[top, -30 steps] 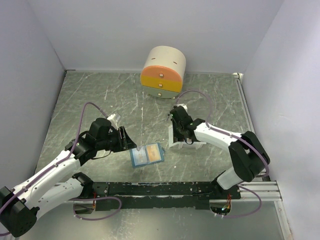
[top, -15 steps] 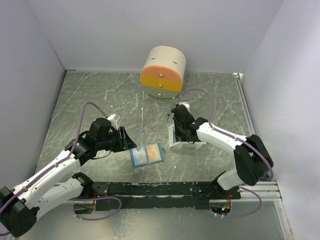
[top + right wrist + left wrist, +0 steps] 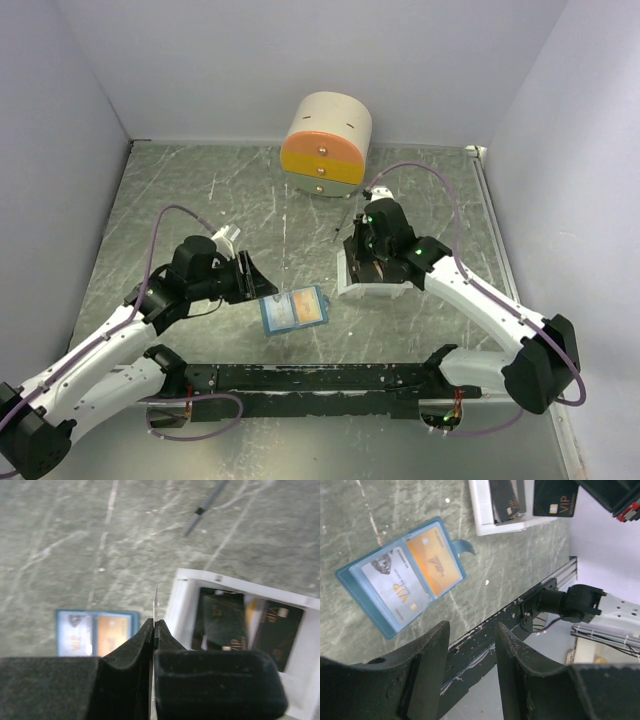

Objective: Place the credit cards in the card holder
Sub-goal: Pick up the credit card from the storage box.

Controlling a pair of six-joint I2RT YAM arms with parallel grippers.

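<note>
Here, the left gripper (image 3: 471, 630) hovers just left of the card holder (image 3: 294, 310), fingers apart and holding nothing. The card holder lies open on the table (image 3: 200, 200), with a whitish card (image 3: 395, 587) and an orange card (image 3: 434, 562) in its slots. To the card holder's right, the right gripper (image 3: 154, 626) is clamped on a dark credit card (image 3: 555, 497) above the white tray (image 3: 181, 597), where more dark cards (image 3: 222, 622) lie.

A grey-green marbled tabletop (image 3: 200, 200), crossed with pale scratches, spreads out in front of the round cream drawer box (image 3: 326, 145) (orange and yellow fronts). A plain pale back wall (image 3: 250, 60) rises just behind the box, with side walls (image 3: 50, 150) well off to either side of it. A black rail (image 3: 310, 378) runs well in front of it, under soft, even light
</note>
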